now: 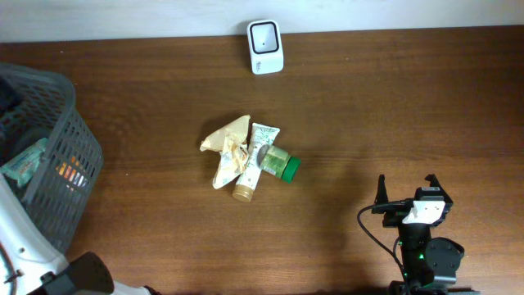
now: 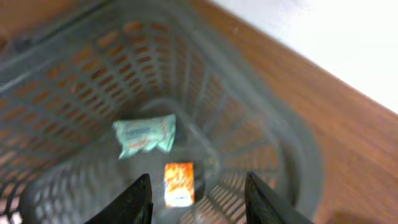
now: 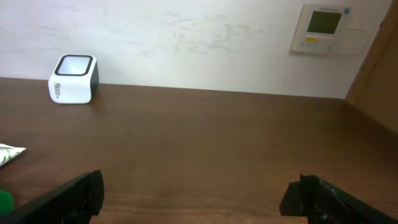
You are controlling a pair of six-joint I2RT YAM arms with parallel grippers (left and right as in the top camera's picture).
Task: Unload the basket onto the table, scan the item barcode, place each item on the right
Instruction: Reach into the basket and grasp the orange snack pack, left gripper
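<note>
- The brown wooden table (image 1: 393,106) fills the overhead view, with a white wall along its far edge.
- A grey mesh basket (image 1: 78,156) stands at the table's left edge, well apart from the other goods.
- The left arm's white casing (image 1: 24,246) shows at the near left corner, beside the basket.
- The left gripper (image 2: 198,186) hangs over the basket's mouth. Its jaws stand apart with nothing between them. The wrist view is blurred.
- The right gripper (image 3: 196,190) sits at the near right of the table, pointing toward the far wall. Its jaws are spread wide and hold nothing.
- The goods to be scanned lie in a small heap at the table's centre, touching one another:
  - a crumpled tan packet (image 1: 225,147) on the left of the heap;
  - a white tube (image 1: 260,147) with a brown cap, lying lengthwise with the cap toward the near side, partly over the packet;
  - a green-capped bottle (image 1: 280,162) on its side at the right of the heap.
- The white scanner (image 1: 264,47) stands at the far edge, against the wall, well apart from the heap and from both grippers.
- Inside the basket lie a teal packet (image 2: 146,135) and, nearer the gripper, an orange packet (image 2: 179,183). The two do not touch.
- A wall panel (image 3: 323,28) with a small display is mounted on the far wall at the right.
</note>
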